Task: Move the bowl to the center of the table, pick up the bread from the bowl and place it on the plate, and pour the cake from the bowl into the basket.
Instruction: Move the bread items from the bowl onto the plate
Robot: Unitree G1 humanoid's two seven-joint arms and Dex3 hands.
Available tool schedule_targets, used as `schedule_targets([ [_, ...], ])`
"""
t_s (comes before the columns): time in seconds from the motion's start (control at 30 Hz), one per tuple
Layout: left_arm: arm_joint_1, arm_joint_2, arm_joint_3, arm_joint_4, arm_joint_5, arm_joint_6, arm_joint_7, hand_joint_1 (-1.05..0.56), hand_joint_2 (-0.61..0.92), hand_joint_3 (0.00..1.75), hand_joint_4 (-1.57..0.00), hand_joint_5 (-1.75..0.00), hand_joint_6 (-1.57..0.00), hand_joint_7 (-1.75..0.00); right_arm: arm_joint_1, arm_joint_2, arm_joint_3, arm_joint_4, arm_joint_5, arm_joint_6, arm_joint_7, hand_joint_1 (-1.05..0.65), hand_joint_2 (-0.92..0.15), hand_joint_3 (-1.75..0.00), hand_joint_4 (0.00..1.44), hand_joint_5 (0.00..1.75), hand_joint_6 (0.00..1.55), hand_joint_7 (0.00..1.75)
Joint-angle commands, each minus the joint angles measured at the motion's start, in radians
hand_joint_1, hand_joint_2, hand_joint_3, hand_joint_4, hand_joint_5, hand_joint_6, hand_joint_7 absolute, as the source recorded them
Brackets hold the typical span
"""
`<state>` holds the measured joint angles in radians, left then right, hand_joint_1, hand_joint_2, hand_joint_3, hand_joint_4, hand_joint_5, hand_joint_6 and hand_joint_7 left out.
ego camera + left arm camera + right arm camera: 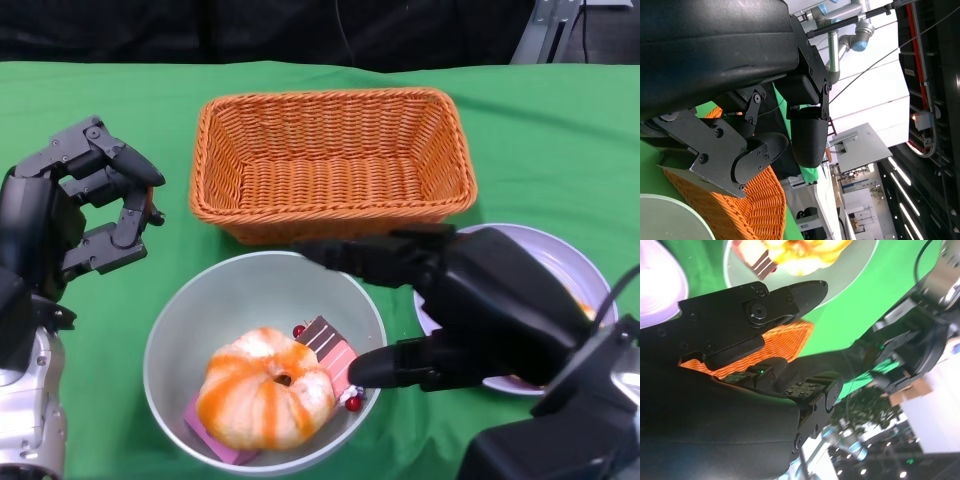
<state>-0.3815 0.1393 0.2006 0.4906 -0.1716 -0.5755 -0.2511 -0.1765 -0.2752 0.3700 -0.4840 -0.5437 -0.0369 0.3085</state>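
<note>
The pale bowl (240, 300) sits near the table's front, just before the basket. In it lie an orange-striped ring bread (262, 388) and a pink-and-brown cake slice (332, 349) beside it. My right hand (470, 305) is spread at the bowl's right side: one finger reaches over the far rim and the thumb points at the near right rim, with nothing in its grasp. It hides part of the white plate (572, 268). My left hand (95, 200) hovers left of the bowl, its fingers curled closed. The right wrist view shows the bowl (852, 275), bread (805, 250) and cake (759, 261).
An orange wicker basket (330, 160) stands empty behind the bowl; it also shows in the right wrist view as the basket (777, 342) and in the left wrist view as the basket (757, 212). Green cloth (560, 130) covers the table.
</note>
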Motion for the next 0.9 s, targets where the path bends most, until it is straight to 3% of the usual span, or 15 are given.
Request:
schedule_targets([
  [0.03,0.008,0.0,0.005,-0.015,0.001,-0.004,0.023,-0.04,0.61,1.04,-0.81,-1.54,-0.8,-1.32,-0.04,0.0,0.02,0.035,0.009,-0.009,0.036,-0.72,-0.92,-0.01,0.55,0.08,0.49,0.02],
  [0.2,0.01,-0.005,-0.001,-0.026,0.006,-0.011,0.032,-0.03,0.61,1.05,-0.81,-1.55,-0.81,-1.31,-0.08,0.0,0.047,0.102,0.0,-0.049,0.045,-0.73,-0.92,-0.04,0.56,0.08,0.52,0.02],
  [0.37,0.017,-0.014,0.003,-0.054,0.001,0.001,0.036,-0.04,0.62,1.04,-0.8,-1.56,-0.81,-1.3,-0.106,0.014,0.068,0.216,-0.038,-0.123,-0.015,-0.73,-0.92,-0.04,0.59,0.08,0.55,0.03],
  [0.9,0.026,-0.025,-0.003,-0.085,0.016,0.009,0.057,-0.03,0.62,1.01,-0.82,-1.55,-0.82,-1.28,-0.2,0.073,0.124,0.459,-0.159,-0.194,-0.144,-0.7,-0.92,-0.02,0.6,0.06,0.56,0.01],
])
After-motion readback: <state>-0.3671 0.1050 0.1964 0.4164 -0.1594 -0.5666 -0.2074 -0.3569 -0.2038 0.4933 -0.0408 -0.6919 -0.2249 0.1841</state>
